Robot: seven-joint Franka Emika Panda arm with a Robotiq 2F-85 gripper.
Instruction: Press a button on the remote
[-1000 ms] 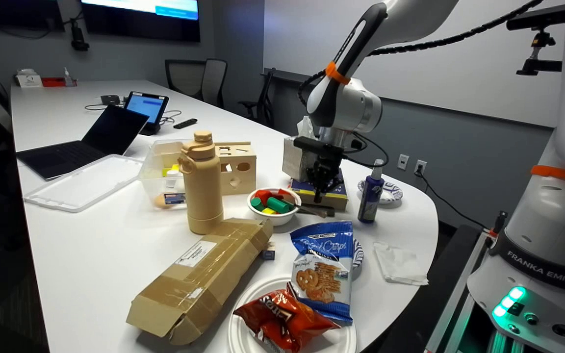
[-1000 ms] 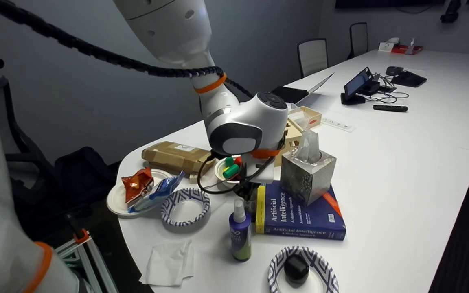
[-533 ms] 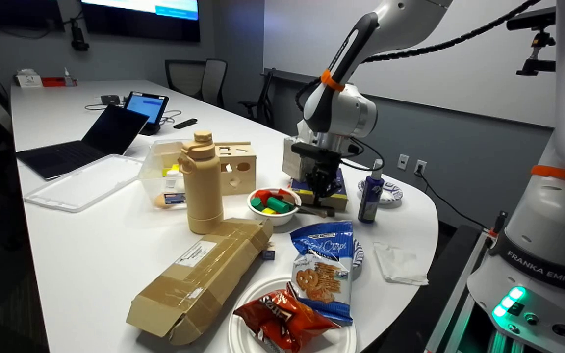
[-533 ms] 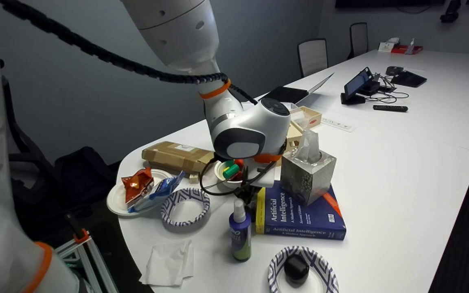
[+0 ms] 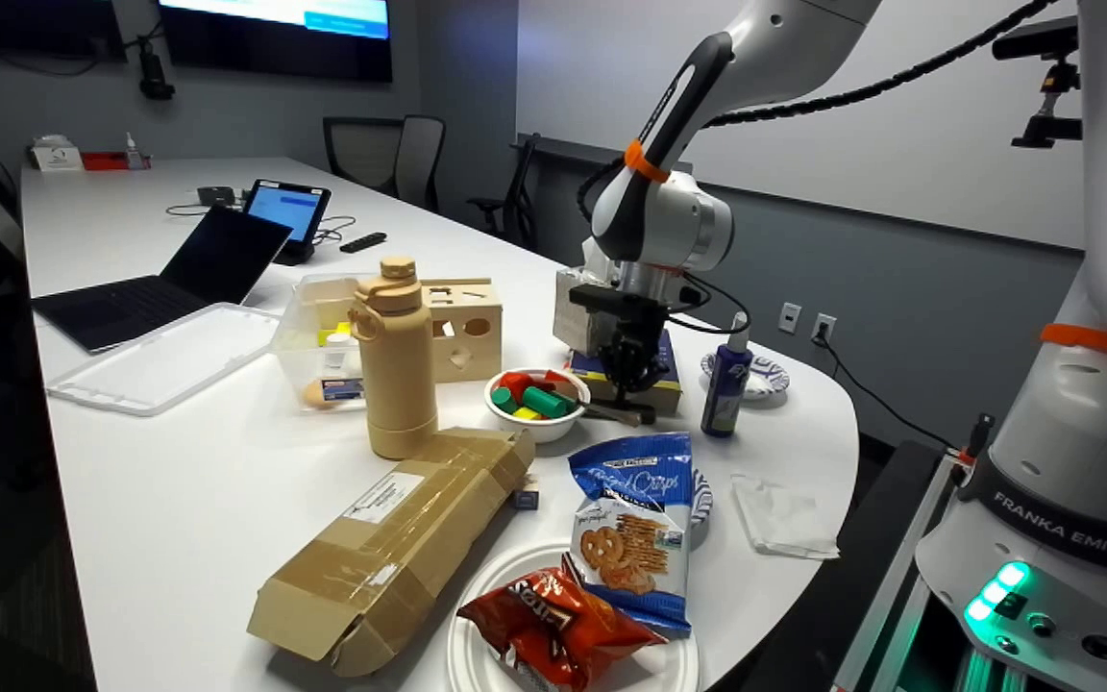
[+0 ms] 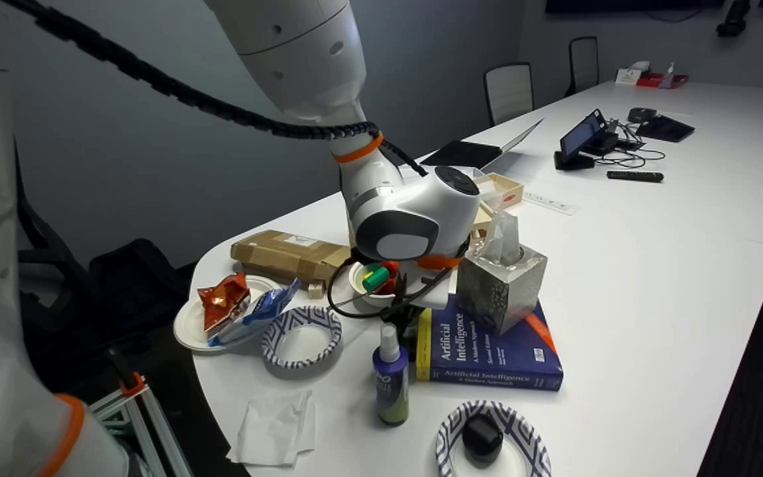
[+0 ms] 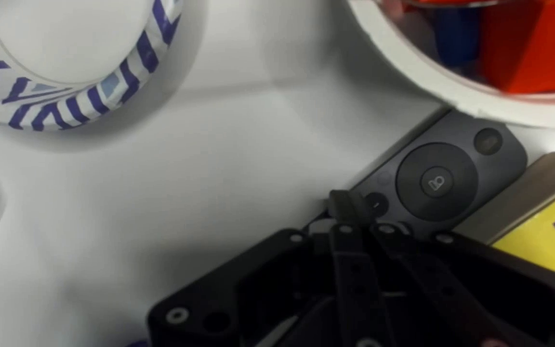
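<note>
The remote [image 7: 436, 183] is a dark flat slab with a round pad and small buttons. It lies on the table between the white bowl and the blue book. In an exterior view only part of the remote [image 5: 647, 414] shows beside the fingertips. In the wrist view my gripper [image 7: 350, 207] is shut with nothing between its fingertips. The fingertips stand over the remote beside a small round button and hide its nearer part. I cannot tell whether they touch it. In an exterior view the gripper [image 6: 401, 315] is partly behind the spray bottle.
The white bowl [image 7: 455, 96] of blocks overhangs the remote's far end. The thick book [image 6: 487, 361] bears a tissue box [image 6: 501, 285]. A spray bottle [image 6: 391, 384] and a patterned paper bowl [image 6: 272, 348] stand near. Another black remote [image 5: 363, 242] lies far off by the tablet.
My shut gripper has come down toward the remote, mostly in the first half second. The arm has since shifted slightly. The objects on the table stay in place.
</note>
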